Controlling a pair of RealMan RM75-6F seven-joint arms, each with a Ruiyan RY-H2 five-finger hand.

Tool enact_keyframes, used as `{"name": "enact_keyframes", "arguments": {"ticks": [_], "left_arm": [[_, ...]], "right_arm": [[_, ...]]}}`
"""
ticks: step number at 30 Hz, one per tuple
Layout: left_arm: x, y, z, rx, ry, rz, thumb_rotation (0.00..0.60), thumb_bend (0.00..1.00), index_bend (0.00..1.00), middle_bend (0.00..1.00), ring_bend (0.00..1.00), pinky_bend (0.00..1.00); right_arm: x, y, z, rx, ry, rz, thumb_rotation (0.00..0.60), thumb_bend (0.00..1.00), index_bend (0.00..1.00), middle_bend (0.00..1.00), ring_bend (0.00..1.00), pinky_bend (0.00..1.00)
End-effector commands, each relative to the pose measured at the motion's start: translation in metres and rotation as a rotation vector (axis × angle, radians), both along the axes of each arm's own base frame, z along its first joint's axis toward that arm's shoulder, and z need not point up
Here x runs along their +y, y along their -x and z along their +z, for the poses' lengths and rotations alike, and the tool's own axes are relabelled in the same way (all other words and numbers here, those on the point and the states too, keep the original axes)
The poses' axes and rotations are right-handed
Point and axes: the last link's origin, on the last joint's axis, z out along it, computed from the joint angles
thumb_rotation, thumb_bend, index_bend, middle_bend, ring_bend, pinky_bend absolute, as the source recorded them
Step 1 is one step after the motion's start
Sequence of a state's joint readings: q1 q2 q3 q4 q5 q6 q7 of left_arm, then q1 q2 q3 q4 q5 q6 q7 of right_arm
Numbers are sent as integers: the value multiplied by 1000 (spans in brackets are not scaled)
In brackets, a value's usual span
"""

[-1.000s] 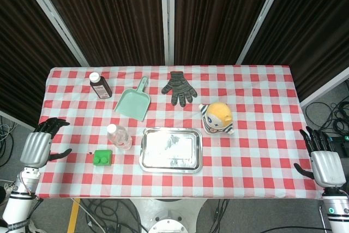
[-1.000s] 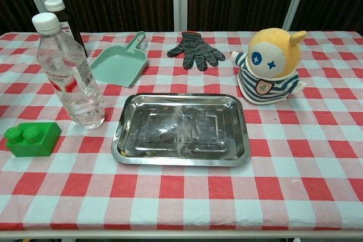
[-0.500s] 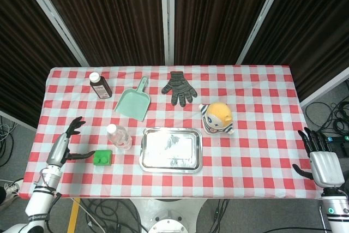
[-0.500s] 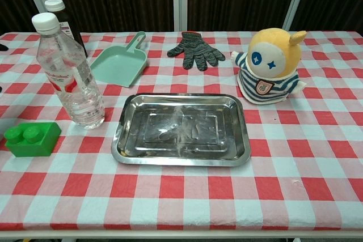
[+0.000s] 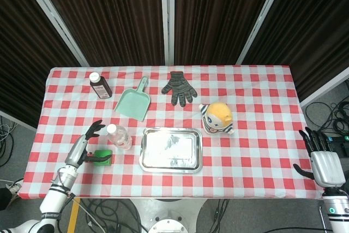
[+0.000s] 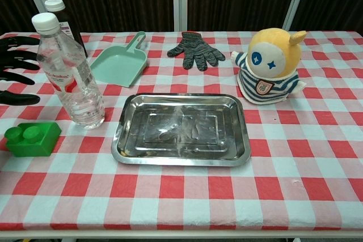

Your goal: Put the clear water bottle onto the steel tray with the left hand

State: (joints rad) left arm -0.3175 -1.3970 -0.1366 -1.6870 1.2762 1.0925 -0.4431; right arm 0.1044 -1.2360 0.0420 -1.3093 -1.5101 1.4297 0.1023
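The clear water bottle (image 5: 118,136) (image 6: 69,73) with a white cap stands upright on the checkered cloth, just left of the steel tray (image 5: 170,149) (image 6: 182,129). My left hand (image 5: 84,145) (image 6: 16,69) hovers open a short way left of the bottle, fingers spread and pointing toward it, not touching it. My right hand (image 5: 324,161) hangs open off the table's right edge, far from everything; the chest view does not show it.
A green block (image 5: 102,157) (image 6: 31,138) lies under the left hand, in front of the bottle. Behind stand a brown bottle (image 5: 101,85) (image 6: 59,13), a mint dustpan (image 5: 132,102) (image 6: 118,65), a grey glove (image 5: 179,88) (image 6: 196,49) and a yellow plush toy (image 5: 217,118) (image 6: 270,65).
My left hand has swung in from beyond the table's left edge toward the bottle and now enters the chest view. The right hand and all objects stay put.
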Motion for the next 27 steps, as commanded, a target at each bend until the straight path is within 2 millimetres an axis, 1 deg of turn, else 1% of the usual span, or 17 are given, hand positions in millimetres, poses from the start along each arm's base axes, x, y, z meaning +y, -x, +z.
{"name": "enact_keyframes", "arguments": {"ticks": [1, 12, 17, 22, 27], "left_arm": [[2, -3, -4, -3, 7, -15, 600, 0, 111, 239, 163, 225], [19, -17, -17, 5, 26, -74, 600, 0, 114, 239, 163, 224], [26, -21, -26, -3, 43, -83, 600, 0, 135, 239, 163, 224], [33, -26, -31, -15, 51, -94, 600, 0, 190, 253, 164, 228], [40, -30, -32, -29, 30, -96, 600, 61, 291, 345, 224, 296]], "right_arm": [[0, 0, 1, -3, 1, 1, 600, 101, 0, 0, 0, 0], [-1, 0, 3, -11, 7, -3, 600, 101, 0, 0, 0, 0], [-1, 1, 5, -14, 10, -5, 600, 101, 0, 0, 0, 0], [-1, 2, 5, -16, 10, -9, 600, 101, 0, 0, 0, 0], [-2, 3, 6, -17, 10, -14, 600, 101, 0, 0, 0, 0]]}}
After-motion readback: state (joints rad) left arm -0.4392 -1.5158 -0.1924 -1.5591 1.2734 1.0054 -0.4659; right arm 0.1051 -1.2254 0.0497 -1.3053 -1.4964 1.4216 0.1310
